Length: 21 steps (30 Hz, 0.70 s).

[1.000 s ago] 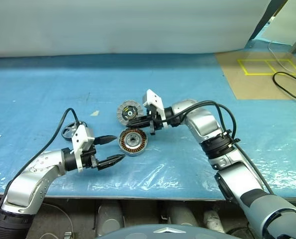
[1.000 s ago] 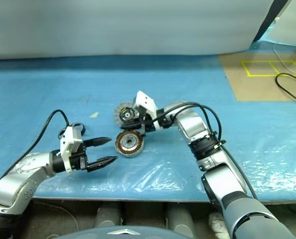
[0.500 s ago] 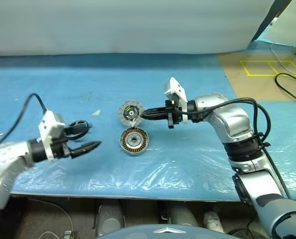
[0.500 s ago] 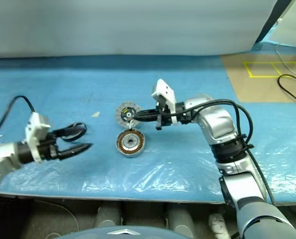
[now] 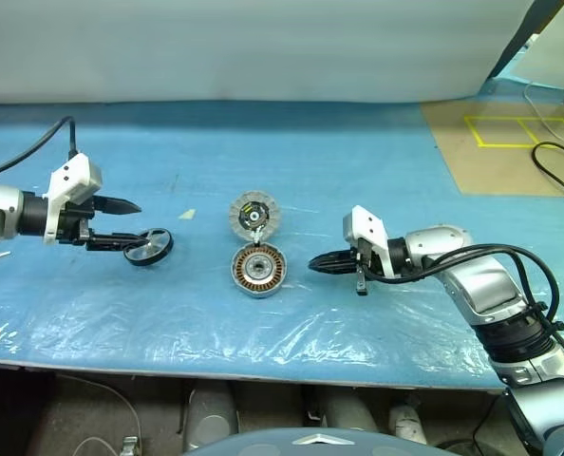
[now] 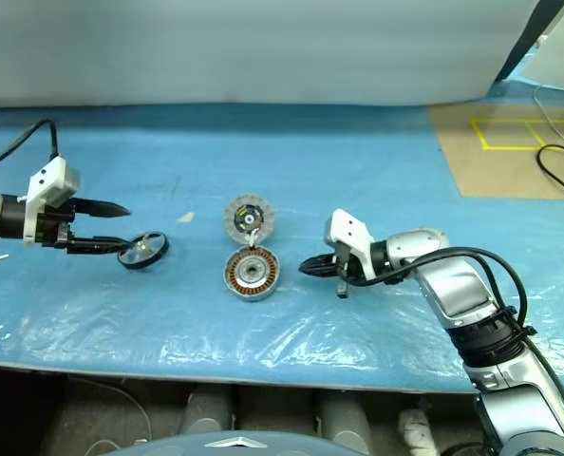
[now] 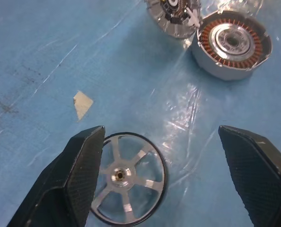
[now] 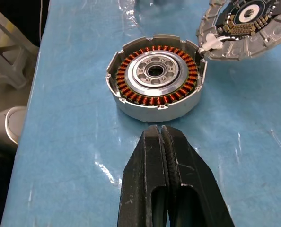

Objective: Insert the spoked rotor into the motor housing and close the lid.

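The spoked rotor (image 5: 149, 247) is a dark-rimmed wheel lying flat on the blue sheet at the left. My left gripper (image 5: 130, 226) hovers open just left of it, and in the left wrist view the rotor (image 7: 126, 184) lies between its spread fingers (image 7: 79, 179). The motor housing (image 5: 256, 270) sits mid-table, its copper windings (image 8: 157, 80) facing up. The lid (image 5: 252, 213) lies open behind the housing, ribbed face up, joined at the hinge. My right gripper (image 5: 312, 264) is shut and empty, pointing at the housing from its right, a short gap away.
A beige tape scrap (image 5: 185, 215) lies between the rotor and the lid. At the back right, brown card with yellow tape (image 5: 510, 142) carries a black cable (image 5: 562, 161). The table's front edge (image 5: 263, 375) runs well below the housing.
My left arm swung out to the left and up, from just left of the housing to the rotor. My right gripper drew back from the lid and came down at the housing's right.
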Motion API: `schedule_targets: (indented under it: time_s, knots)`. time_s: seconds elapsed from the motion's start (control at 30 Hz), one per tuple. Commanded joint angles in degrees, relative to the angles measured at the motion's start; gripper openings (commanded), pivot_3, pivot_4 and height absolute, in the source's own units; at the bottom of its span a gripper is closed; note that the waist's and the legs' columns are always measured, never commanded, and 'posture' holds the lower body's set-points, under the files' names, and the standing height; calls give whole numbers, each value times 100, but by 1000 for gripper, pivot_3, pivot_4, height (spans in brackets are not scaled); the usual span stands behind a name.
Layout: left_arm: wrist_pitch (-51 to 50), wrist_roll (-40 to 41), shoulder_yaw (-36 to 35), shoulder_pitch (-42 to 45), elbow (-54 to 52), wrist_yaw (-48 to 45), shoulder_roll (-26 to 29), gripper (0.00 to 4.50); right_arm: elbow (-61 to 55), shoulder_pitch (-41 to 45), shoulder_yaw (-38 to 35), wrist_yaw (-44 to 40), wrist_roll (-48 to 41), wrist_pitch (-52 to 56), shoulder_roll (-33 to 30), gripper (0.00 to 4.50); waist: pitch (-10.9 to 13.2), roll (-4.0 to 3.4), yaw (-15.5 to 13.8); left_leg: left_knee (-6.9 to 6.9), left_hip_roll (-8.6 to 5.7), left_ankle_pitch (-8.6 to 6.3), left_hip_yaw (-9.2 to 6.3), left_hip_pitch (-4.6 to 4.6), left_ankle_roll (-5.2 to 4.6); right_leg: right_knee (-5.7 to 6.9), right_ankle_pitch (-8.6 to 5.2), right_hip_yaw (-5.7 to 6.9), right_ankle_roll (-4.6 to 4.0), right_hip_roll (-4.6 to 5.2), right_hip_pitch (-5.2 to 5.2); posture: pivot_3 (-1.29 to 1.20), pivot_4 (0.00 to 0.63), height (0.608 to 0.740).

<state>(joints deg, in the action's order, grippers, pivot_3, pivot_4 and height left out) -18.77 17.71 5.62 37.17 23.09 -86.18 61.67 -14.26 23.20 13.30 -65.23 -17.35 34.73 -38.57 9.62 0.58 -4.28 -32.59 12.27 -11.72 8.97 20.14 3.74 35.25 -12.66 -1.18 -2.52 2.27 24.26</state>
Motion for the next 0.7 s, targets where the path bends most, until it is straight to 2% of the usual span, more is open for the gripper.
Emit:
schedule_targets:
  time_s: [0.03,0.17,0.33,0.43,0.7]
  knots:
    - [666,-657,467,681,808,-488,-205,4061,-461,-142,-261,247,-203,-95,90,19,0,0,0,-2,0,0,0,-1,0,1,0,-1,0,0,0,0,150,740]
    - [1339,-1146,833,1292,1779,-631,-583,4061,-493,-318,-390,619,-177,-506,402,19,0,0,-23,-9,-3,0,-1,0,1,9,0,-1,0,4,-2,0,150,740]
    - [1890,-1520,1194,1504,2441,-632,-641,4061,-483,-230,-414,822,-251,-689,659,19,0,1,-2,-7,-2,0,-4,5,3,9,1,0,1,3,0,0,150,740]
    - [1935,-1608,1278,1640,2741,-632,-655,4061,-373,40,-512,917,-465,-572,888,19,0,1,1,-8,-2,0,-11,7,3,12,1,6,2,3,0,0,150,740]
    - [2338,-2011,1145,1748,3321,-513,-931,4061,-416,221,-251,804,-542,-413,897,19,0,2,-59,-10,-7,0,-20,12,4,19,4,12,5,8,-3,0,150,740]
